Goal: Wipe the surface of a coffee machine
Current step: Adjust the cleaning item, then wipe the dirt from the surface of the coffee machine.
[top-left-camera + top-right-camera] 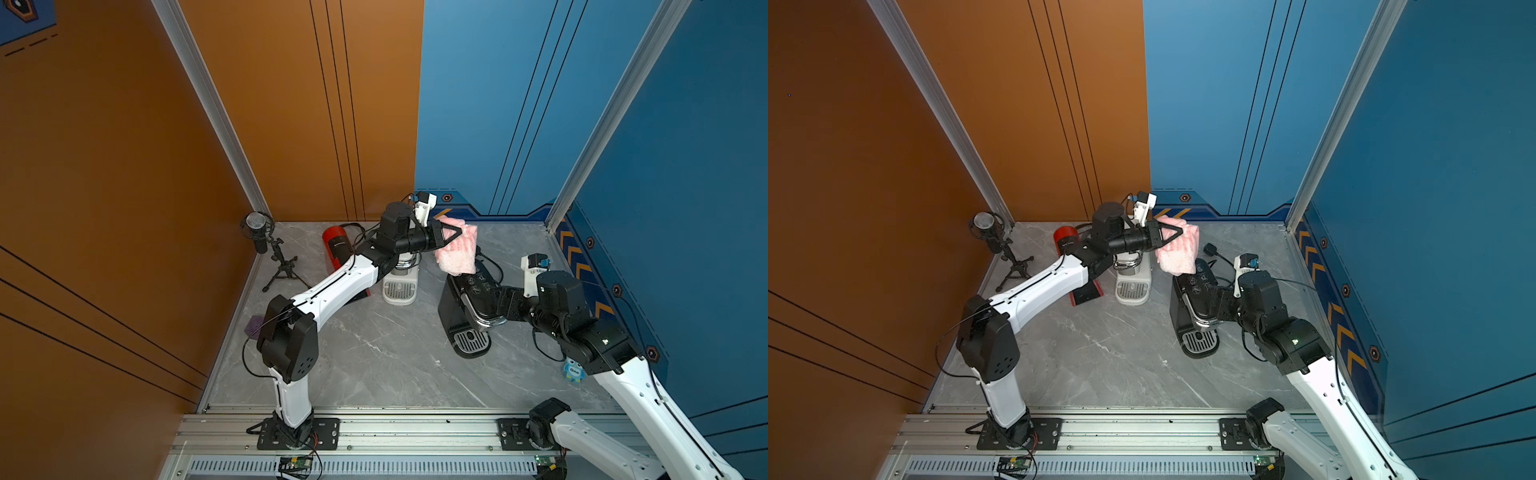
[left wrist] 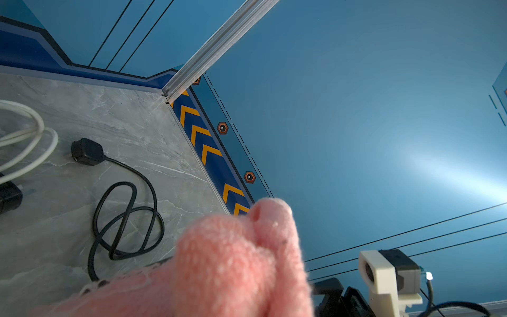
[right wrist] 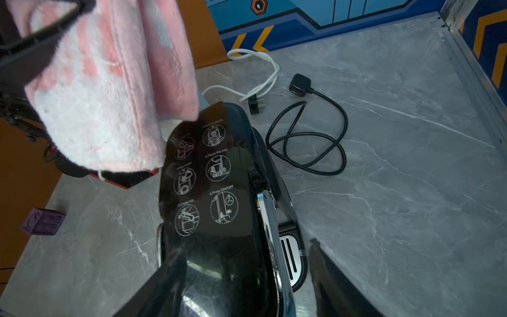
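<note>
Left tool [image 1: 452, 233]: pressed together on a bunched fold of the pink cloth [image 1: 457, 251], which is held up off the surface; the rest hangs loose below the jaws.
Pink cloth: its lower edge hangs at the rear end of the glossy top of the black coffee machine [image 1: 467, 309]. Whether it touches, I cannot tell.
Black coffee machine: upright on the grey marbled surface [image 1: 374, 365], on the robot's right side, with its drip tray facing the arm bases.
Right tool [image 3: 244, 248]: spread, with one finger on each side of the machine's front head. By the look of it, it is not clamping.
Step in hand: bringing the cloth to the machine. Wiping seems not yet begun.
Next move: lower the cloth flat onto the printed top panel and draw it forward with light pressure. The right tool likely needs to brace the body or clear the stroke's path.
Nearby: a black power cord [image 3: 307, 142] coiled behind the machine, and a white coffee machine [image 1: 400, 282] beside the left forearm.
</note>
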Action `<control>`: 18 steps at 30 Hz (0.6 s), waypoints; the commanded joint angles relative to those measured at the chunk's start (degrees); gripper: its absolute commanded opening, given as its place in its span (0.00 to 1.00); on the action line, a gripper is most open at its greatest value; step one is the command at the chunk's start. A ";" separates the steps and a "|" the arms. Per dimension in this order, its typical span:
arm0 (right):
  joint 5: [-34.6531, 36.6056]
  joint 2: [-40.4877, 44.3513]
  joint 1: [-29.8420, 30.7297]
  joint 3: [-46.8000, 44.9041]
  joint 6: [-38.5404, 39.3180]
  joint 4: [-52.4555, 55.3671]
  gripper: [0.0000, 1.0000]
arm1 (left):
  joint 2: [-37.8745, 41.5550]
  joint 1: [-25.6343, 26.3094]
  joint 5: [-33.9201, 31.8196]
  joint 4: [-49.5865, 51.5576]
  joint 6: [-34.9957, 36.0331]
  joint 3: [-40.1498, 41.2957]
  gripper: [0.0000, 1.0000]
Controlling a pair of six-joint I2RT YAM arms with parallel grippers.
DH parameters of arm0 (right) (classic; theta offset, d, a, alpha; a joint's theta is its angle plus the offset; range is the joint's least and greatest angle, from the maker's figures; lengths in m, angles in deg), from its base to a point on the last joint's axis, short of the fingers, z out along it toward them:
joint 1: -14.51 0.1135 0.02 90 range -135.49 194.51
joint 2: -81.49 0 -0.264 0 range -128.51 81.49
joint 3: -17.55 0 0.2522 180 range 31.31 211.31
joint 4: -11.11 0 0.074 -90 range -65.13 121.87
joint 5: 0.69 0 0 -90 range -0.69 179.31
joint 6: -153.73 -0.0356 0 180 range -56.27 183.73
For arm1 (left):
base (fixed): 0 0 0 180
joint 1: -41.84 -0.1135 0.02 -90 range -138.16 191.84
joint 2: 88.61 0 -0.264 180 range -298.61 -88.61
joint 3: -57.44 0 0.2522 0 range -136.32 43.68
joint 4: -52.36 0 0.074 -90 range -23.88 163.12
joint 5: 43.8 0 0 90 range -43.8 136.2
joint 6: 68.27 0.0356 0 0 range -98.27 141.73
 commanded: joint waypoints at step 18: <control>-4.22 -0.21 -4.56 -2.05 2.82 -1.16 0.73 | -9.50 5.93 -8.34 15.77 17.44 -2.23 0.00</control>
